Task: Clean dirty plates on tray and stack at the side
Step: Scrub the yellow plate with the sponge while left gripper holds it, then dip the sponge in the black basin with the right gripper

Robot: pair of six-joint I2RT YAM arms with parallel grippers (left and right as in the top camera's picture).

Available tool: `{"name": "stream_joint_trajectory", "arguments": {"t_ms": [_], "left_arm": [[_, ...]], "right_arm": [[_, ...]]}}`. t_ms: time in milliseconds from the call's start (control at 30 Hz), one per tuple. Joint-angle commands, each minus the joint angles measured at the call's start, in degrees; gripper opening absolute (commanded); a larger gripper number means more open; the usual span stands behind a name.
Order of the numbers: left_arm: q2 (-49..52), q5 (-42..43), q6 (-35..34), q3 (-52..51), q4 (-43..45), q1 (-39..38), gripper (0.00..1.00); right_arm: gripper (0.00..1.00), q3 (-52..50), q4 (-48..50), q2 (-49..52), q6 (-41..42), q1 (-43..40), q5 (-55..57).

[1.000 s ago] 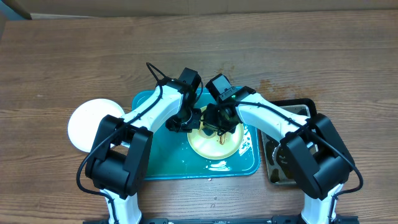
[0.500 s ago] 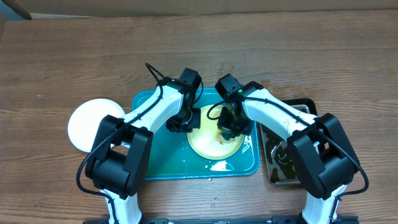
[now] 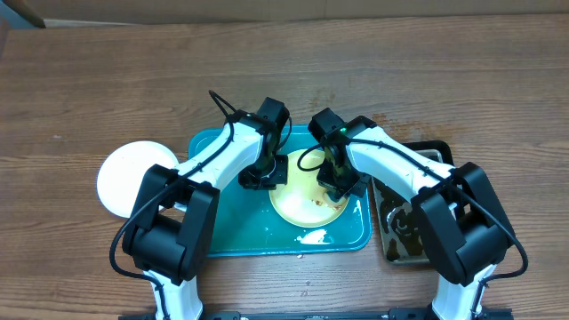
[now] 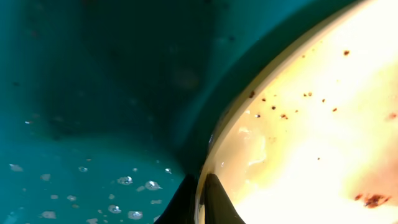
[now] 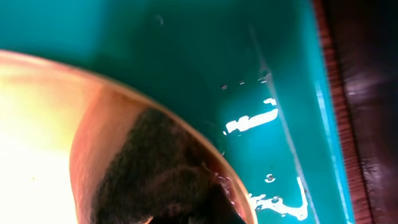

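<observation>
A pale yellow-green plate (image 3: 302,197) with brown specks lies on the teal tray (image 3: 222,231). My left gripper (image 3: 267,175) is shut on the plate's left rim; in the left wrist view its fingers (image 4: 202,199) pinch the rim of the plate (image 4: 311,124) above the wet tray (image 4: 93,93). My right gripper (image 3: 336,188) presses a dark scrub pad (image 5: 155,162) on the plate's right part (image 5: 37,124), near the rim, with the tray (image 5: 249,62) beyond. Its fingertips (image 5: 199,214) are mostly hidden behind the pad. A clean white plate (image 3: 129,178) sits on the table left of the tray.
A black pan (image 3: 418,160) with dark water stands right of the tray, under my right arm. White suds and water drops (image 3: 311,236) lie on the tray's front part. The wooden table (image 3: 107,80) extends all around.
My right gripper has slid the scrub pad from the plate's middle toward its right rim. My left gripper has kept its hold on the left rim.
</observation>
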Motion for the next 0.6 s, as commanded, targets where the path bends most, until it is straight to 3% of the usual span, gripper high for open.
{"name": "stream_joint_trajectory", "arguments": {"t_ms": [0,567], "left_arm": [[1.5,-6.6,-1.6,-1.3,-1.1,0.7,0.04],[1.5,-6.7,-1.6,-1.3,-1.3,0.7,0.04]], "right_arm": [[0.04,-1.5,-1.9,1.8,3.4,-1.5,11.8],[0.04,4.2,-9.8,-10.3,-0.4,-2.6,13.6]]}}
